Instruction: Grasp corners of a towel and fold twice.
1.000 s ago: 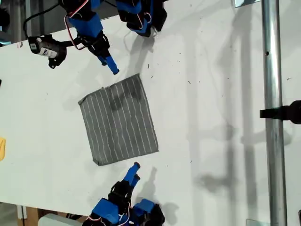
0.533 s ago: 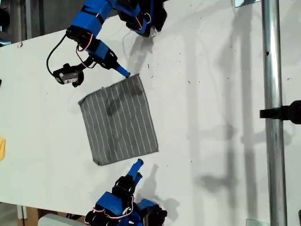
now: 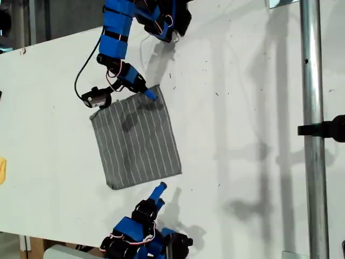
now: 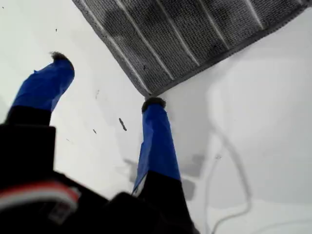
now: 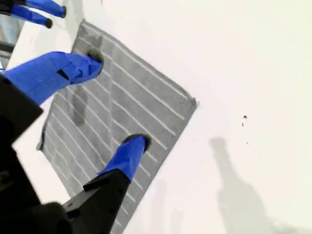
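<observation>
The towel (image 3: 137, 137) lies flat on the white table, grey with thin white stripes, and looks folded into a rough rectangle. My second gripper (image 3: 149, 94) reaches in from the exterior view's top and hovers open close to the towel's corner (image 3: 158, 86). One fingertip is at the corner (image 5: 192, 103), the other over bare table. My first gripper (image 3: 159, 189) comes from the exterior view's bottom. It hovers open (image 4: 107, 80) over bare table, one fingertip (image 4: 153, 103) just short of a towel corner (image 4: 148, 93).
A metal pole (image 3: 310, 129) with a black clamp (image 3: 323, 129) runs down the exterior view's right. A yellow object (image 3: 1, 170) shows at that view's left edge. The table's edge (image 3: 48, 42) slants across the upper left.
My second gripper swung down and to the exterior view's right, from bare table above the towel to its upper edge. My first gripper barely shifted.
</observation>
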